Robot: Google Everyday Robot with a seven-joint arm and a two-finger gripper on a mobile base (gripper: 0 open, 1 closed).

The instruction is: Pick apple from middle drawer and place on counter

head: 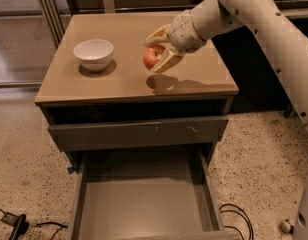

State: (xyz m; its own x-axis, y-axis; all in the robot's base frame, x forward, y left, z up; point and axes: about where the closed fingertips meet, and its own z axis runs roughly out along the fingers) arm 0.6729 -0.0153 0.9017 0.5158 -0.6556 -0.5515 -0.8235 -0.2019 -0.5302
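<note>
We see a pale speckled floor (24,149) under everything, and on it a dark grey cabinet (134,111) that fills the middle of the view. A thick white robot arm (274,29) comes in from the upper right and reaches leftward over the cabinet. The counter (119,79) is the cabinet's glossy tan top, and it carries a bowl on its left half. Below it the drawer (144,204) stands pulled out toward us, and we see only its smooth grey floor and low side walls. Between the counter and that open drawer sits a shut drawer front (139,133), marked with a few small pale scratches near its right side. The white bowl (93,54) rests upright on the counter, well apart from the arm's tip. The gripper (151,55) hangs over the right half of the counter, right of the bowl, with one cream finger above and one below the fruit, so the pincer is clamped on it. The apple (153,57), red with a yellowish blush, sits between those fingers, above the counter rather than in the drawer. Its shadow (161,81) falls on the tan surface just below it. Black cables (234,216) loop on the floor beside the drawer's right wall, and a dark plug (14,221) lies at the lower left.
</note>
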